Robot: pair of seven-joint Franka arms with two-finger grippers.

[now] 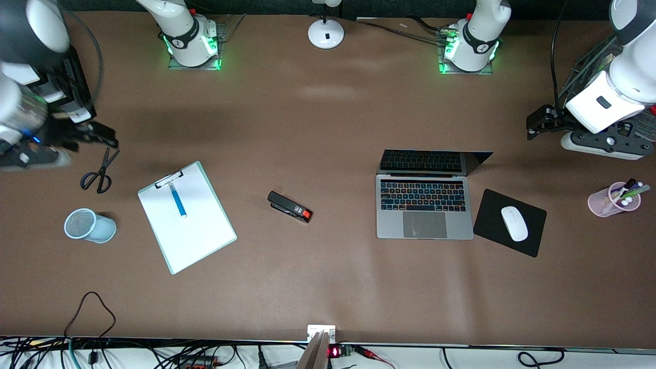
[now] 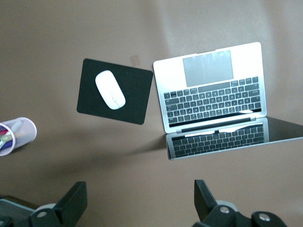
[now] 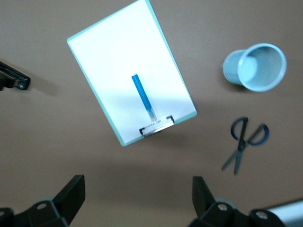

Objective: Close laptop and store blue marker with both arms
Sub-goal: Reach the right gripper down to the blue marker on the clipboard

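The silver-grey laptop (image 1: 424, 205) stands open on the table, its screen dark; it also shows in the left wrist view (image 2: 208, 90). The blue marker (image 1: 178, 201) lies on the white clipboard (image 1: 200, 230), also in the right wrist view (image 3: 142, 96). My left gripper (image 1: 534, 128) is open and empty in the air over bare table at the left arm's end, its jaws wide apart in its wrist view (image 2: 140, 201). My right gripper (image 1: 105, 138) is open and empty over the table by the scissors, seen too in its wrist view (image 3: 137, 196).
A black stapler (image 1: 289, 206) lies between clipboard and laptop. A white mouse (image 1: 514, 223) sits on a black pad (image 1: 489, 205) beside the laptop. A pink cup of pens (image 1: 612, 201), scissors (image 1: 98, 173), an upright light-blue cup (image 1: 89, 225) and a lamp base (image 1: 326, 33) are on the table.
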